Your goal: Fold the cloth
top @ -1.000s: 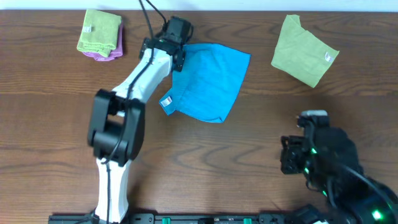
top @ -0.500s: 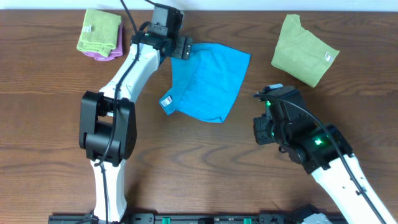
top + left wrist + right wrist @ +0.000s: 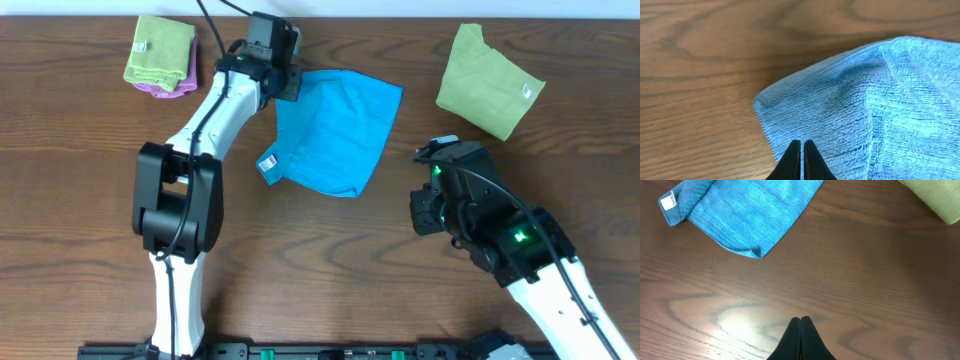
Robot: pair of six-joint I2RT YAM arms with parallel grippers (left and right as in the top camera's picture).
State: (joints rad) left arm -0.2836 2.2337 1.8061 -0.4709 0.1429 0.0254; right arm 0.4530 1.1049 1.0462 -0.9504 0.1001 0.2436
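Two robot arms are reaching over a brown wooden bench (image 3: 80, 200), and we are looking at them from above and from each wrist.

The cloth (image 3: 340, 125) is bright blue and fuzzy. It is lying on the bench near the far edge, about in the middle from side to side. It is not lying as a neat flat square. We are seeing soft bumps and a fold line running across it. Its small white tag (image 3: 268, 163) is sticking out at the near left corner.

The left hand (image 3: 801, 146) is hanging over the far left corner of the cloth. Its two black fingers are pressed together with only a thin line between them. We are not seeing any cloth pinched there. We cannot tell if the tips are touching the cloth.

The right hand (image 3: 800, 321) is hanging over bare wood on the near right side, well apart from the cloth. Its fingers are pressed together too, and they are holding nothing.

A folded lime-green cloth (image 3: 160, 48) is lying in the far left corner on top of a purple cloth (image 3: 160, 90). A duller green cloth (image 3: 488, 82) is lying in the far right corner.
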